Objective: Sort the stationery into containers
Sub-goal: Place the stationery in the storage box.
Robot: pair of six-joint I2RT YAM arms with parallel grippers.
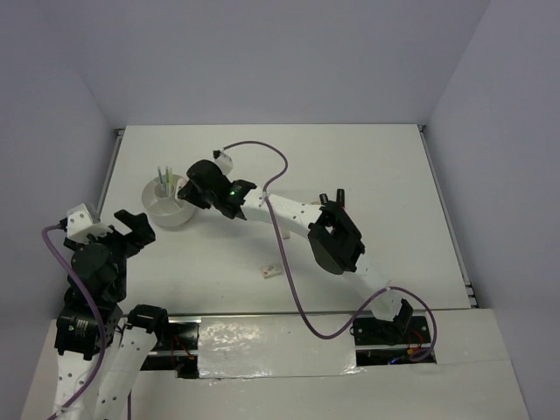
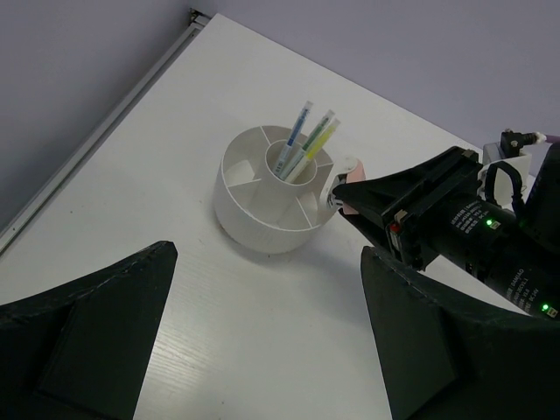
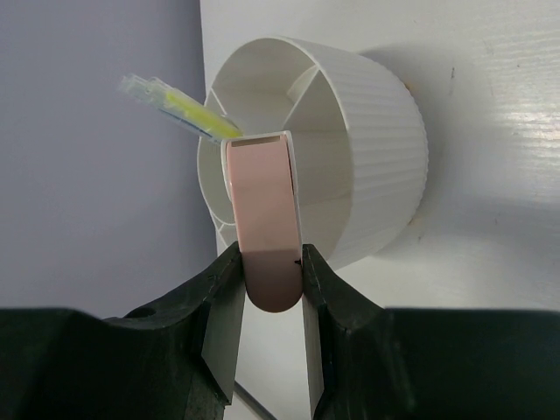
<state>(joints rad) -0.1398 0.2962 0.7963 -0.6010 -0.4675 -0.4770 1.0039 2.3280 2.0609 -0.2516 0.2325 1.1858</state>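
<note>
The round white tub (image 1: 168, 213) with dividers stands at the left of the table, with three pens (image 1: 162, 175) upright in its centre cup. My right gripper (image 1: 189, 187) is shut on a pink eraser (image 3: 262, 210) and holds it over the tub's rim (image 3: 376, 175), beside the yellow-green pen (image 3: 179, 103). In the left wrist view the eraser (image 2: 347, 180) pokes from the right gripper (image 2: 343, 196) at the tub's (image 2: 262, 229) right edge, near the pens (image 2: 302, 144). My left gripper (image 2: 267, 254) is open and empty, just in front of the tub, and also shows in the top view (image 1: 131, 229).
A small pale eraser-like item (image 1: 271, 269) lies on the table near the front middle. The right arm (image 1: 297, 219) reaches across the table's centre with its purple cable looping above. The table's left edge rail (image 2: 114, 122) runs to the left of the tub.
</note>
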